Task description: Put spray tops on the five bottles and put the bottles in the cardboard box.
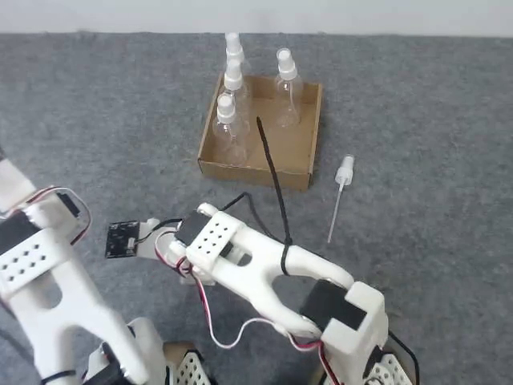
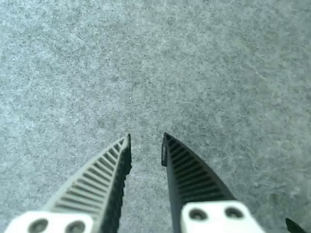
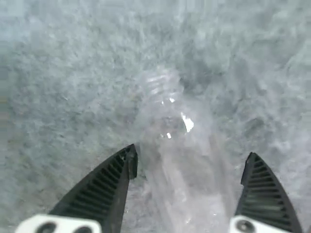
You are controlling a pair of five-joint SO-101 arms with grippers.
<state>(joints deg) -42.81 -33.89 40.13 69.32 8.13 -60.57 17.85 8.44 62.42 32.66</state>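
- Grey carpet-like fabric [image 1: 417, 120] is covering the worktop, and everything is standing or lying on it.
- The white plastic left arm [image 1: 36, 281] is sitting at the near left of the high view. Its left gripper [image 2: 146, 137] is pointing down at bare fabric, with the black ribbed fingers [image 2: 109, 179] parted by a narrow gap and holding nothing.
- The white plastic right arm [image 1: 256, 261] is stretching from the near right toward the middle. The right gripper [image 3: 192, 151] is hanging over a clear plastic bottle [image 3: 175, 160] that is lying on the fabric. Its fingers are spread wide on either side of the bottle and are not clamping it.
- A thin black cable [image 1: 271, 172] is running up from the right arm across the front wall of the box.
- The shallow brown cardboard box [image 1: 240, 170] is sitting farther back, in the middle. Three clear capped bottles are standing upright inside: a near-left bottle [image 1: 227, 112], a mid-left bottle [image 1: 233, 80] and a far-right bottle [image 1: 286, 68].
- A fourth capped bottle [image 1: 233, 44] is standing at the far left corner, and I cannot tell whether it is inside or just behind the wall.
- A loose white spray top [image 1: 345, 170] with a long thin tube is lying near the box's right side, apart from it.
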